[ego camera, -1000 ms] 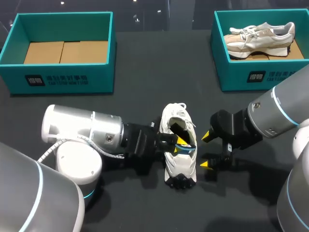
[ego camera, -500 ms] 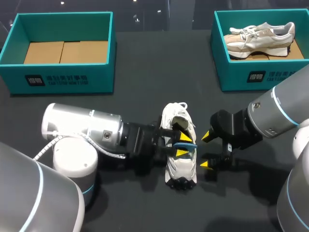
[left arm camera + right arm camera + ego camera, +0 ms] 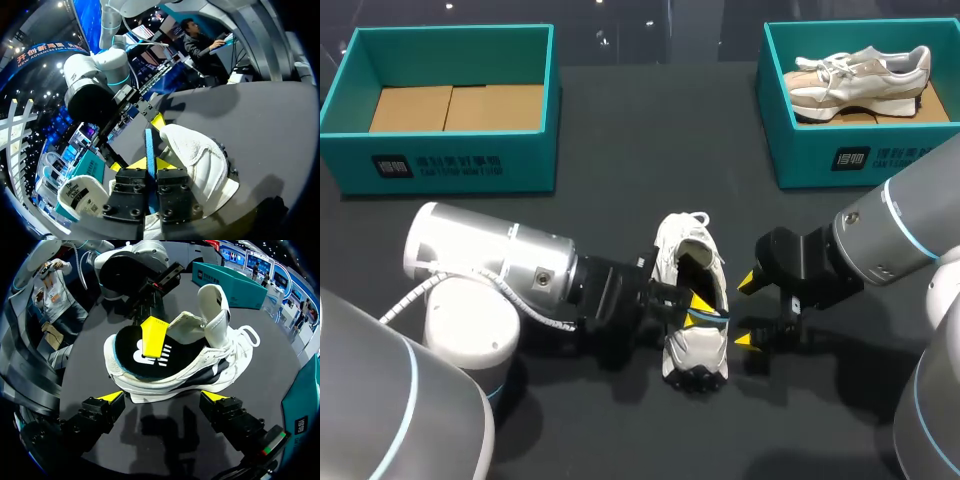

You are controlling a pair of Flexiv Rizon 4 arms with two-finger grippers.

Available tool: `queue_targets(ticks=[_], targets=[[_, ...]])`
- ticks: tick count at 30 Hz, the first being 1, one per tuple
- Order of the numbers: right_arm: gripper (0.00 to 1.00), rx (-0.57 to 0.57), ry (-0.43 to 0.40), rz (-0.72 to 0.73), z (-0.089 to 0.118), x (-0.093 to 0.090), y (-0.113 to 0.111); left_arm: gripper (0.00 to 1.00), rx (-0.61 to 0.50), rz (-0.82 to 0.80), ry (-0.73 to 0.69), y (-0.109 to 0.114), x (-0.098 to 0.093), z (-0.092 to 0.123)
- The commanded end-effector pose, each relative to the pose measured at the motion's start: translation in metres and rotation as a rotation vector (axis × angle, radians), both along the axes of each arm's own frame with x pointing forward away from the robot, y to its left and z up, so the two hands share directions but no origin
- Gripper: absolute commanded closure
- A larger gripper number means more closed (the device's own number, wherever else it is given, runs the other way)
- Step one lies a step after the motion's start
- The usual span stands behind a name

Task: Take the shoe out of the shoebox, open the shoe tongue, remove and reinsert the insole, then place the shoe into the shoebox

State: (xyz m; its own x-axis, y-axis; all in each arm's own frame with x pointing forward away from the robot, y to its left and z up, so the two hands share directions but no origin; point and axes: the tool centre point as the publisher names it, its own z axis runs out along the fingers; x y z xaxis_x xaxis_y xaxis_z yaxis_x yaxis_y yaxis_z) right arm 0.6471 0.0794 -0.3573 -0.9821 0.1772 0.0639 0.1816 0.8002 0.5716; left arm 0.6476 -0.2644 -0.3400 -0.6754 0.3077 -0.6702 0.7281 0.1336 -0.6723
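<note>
Here we are mid-bench: the white shoe sits on the dark bench between our two arms. Its heel is towards us and its toe points away at the boxes, so the long axis runs near to far. The tongue stands up and back, and the mouth is wide open.

Our left arm comes in from the shoe's left, square across that axis. The left jaws are together, clamped on the insole. The left wrist view shows its blue edge pinched upright between the two black fingers. One yellow fingertip lies on the insole's black top at the heel end.

The right arm waits just beside the shoe's right flank. The right jaws are apart, holding nothing, and their gap lines up along the shoe's length.

By our reckoning the insole is what matters now, and the left arm already has it. It lies along the shoe, so any pull wants to follow the axis up and out through the mouth. The right arm is the one close enough to steady the shoe if it drags.

The empty shoebox sits well away at far left. A second box at far right holds a beige shoe.
</note>
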Motion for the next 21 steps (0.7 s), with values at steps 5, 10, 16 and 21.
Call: queue_targets(ticks=[5, 10, 16, 21], targets=[[0.0, -0.004, -0.002, -0.002, 0.0, -0.001, 0.001, 1.0, 0.052, 0.03, -0.095, -0.005, 0.025, -0.028], [0.0, -0.004, -0.002, -0.002, 0.0, -0.001, 0.001, 1.0, 0.067, 0.101, -0.17, -0.001, 0.044, -0.035], [0.0, -0.004, -0.002, -0.002, 0.0, -0.001, 0.001, 1.0, 0.043, 0.119, -0.147, 0.002, 0.045, -0.028], [0.0, -0.004, -0.002, -0.002, 0.0, -0.001, 0.001, 0.86, -0.004, 0.086, -0.081, 0.003, 0.033, -0.014]])
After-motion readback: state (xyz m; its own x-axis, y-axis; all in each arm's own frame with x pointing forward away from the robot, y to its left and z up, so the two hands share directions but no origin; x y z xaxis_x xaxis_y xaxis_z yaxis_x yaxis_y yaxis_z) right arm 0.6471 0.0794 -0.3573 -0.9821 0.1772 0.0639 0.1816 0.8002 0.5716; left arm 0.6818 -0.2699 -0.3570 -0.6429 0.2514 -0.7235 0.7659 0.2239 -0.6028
